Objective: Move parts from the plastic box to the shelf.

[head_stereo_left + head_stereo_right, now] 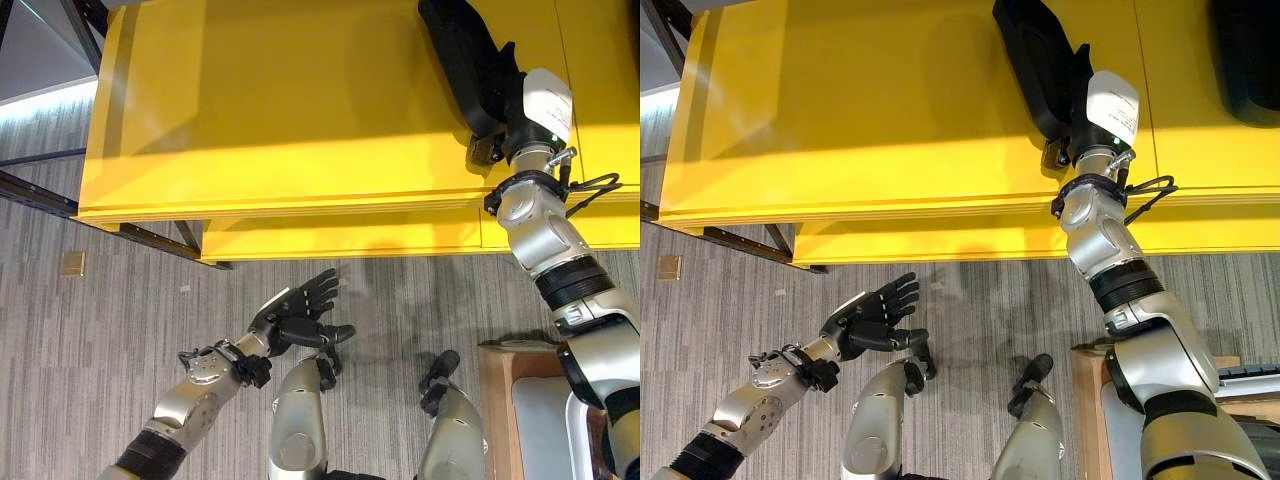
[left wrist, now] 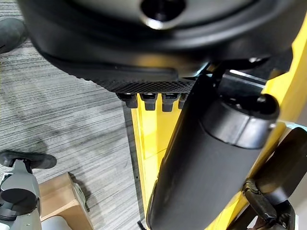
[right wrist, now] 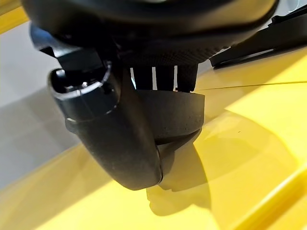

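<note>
A long black part [image 1: 458, 55] is just above the yellow shelf [image 1: 280, 110] near its right end. My right hand [image 1: 497, 120] reaches over the shelf's front edge and is shut on the part's near end. In the right wrist view the thumb [image 3: 110, 134] and the fingers [image 3: 163, 76] pinch the part [image 3: 177, 120] a little above the yellow surface. My left hand [image 1: 300, 312] hangs low over the floor in front of the shelf, open and holding nothing.
A second black part [image 1: 1245, 60] lies further right on the shelf. A brown crate with a grey plastic box [image 1: 540, 420] stands at the lower right by my right arm. A small tan square [image 1: 72, 263] lies on the grey floor at the left.
</note>
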